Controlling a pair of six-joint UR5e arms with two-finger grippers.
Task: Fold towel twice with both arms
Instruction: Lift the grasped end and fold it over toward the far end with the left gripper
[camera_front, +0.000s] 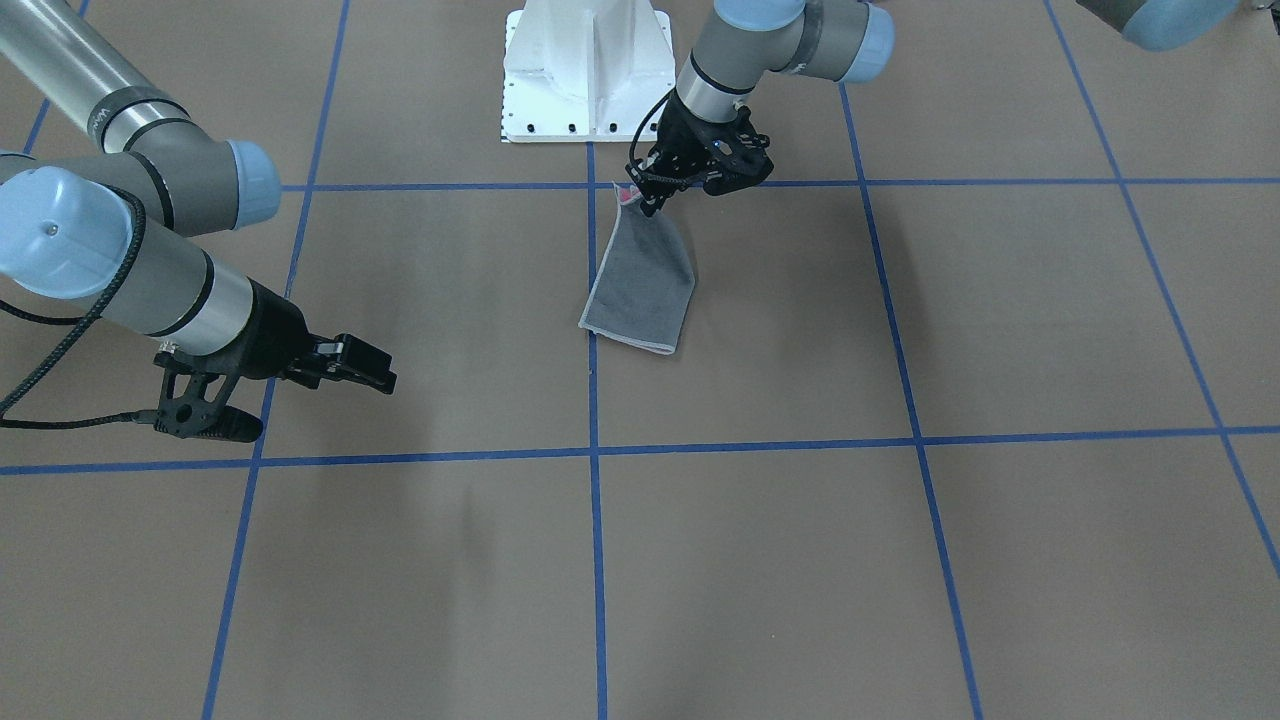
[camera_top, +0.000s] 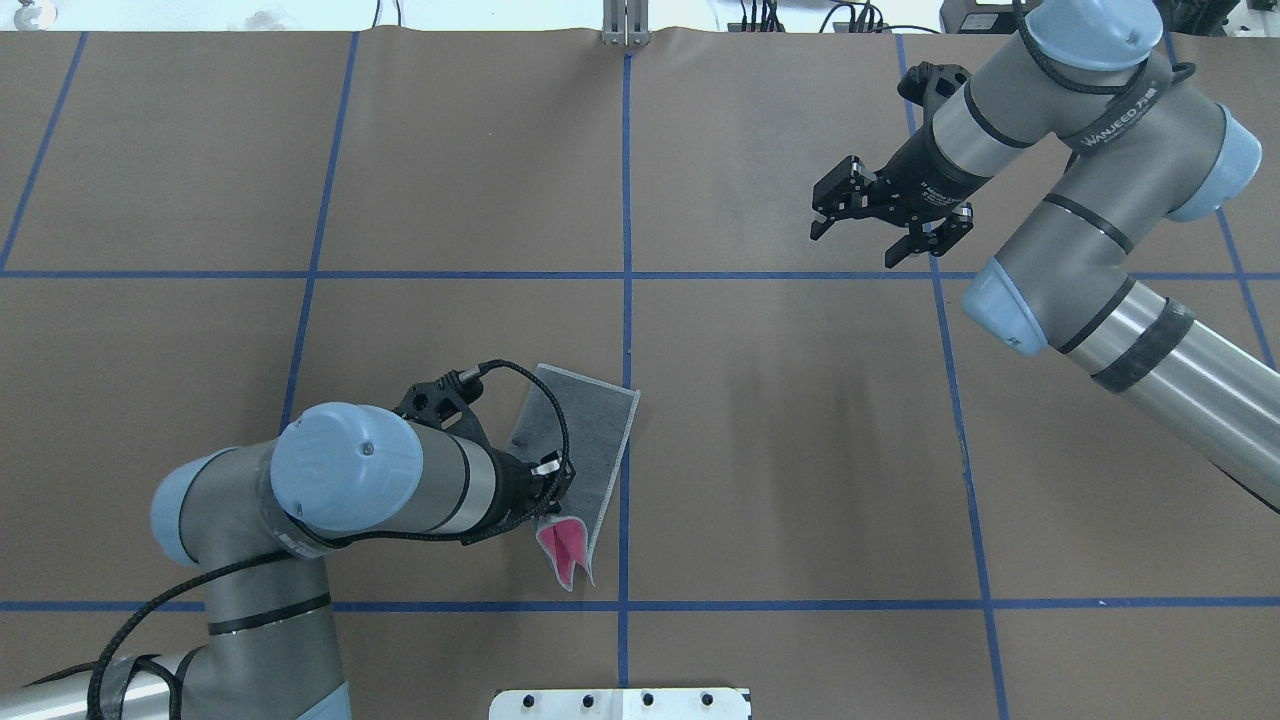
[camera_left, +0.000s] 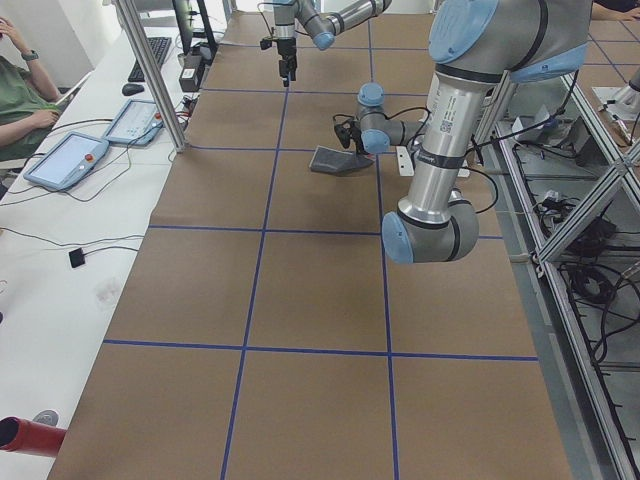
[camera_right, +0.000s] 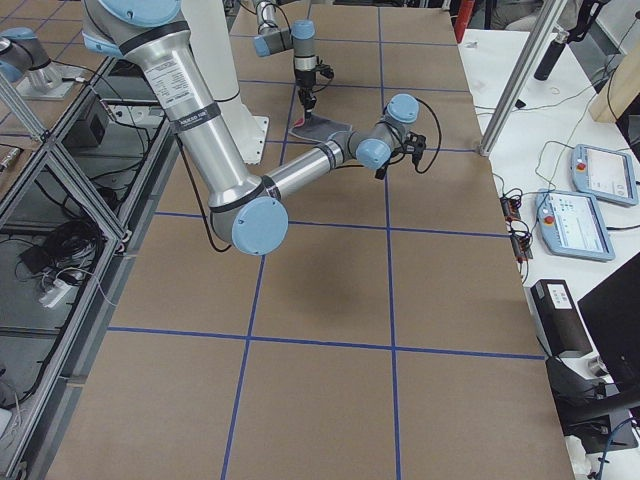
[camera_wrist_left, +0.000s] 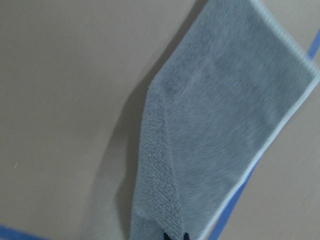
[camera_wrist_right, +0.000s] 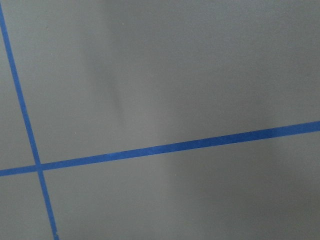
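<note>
The towel lies near the table's middle as a narrow grey strip, its far end flat on the brown surface. Its near end is raised and curls open, showing the pink face. My left gripper is shut on that raised end, and in the front view the towel hangs down from it. In the left wrist view the grey cloth slopes away from the dark fingertips. My right gripper hovers open and empty far off to the right and farther back, apart from the towel.
The brown table is marked with blue tape lines in a grid. The white pedestal base stands just in front of the towel. Monitors, pendants and a seated person are beyond the table's far long edge.
</note>
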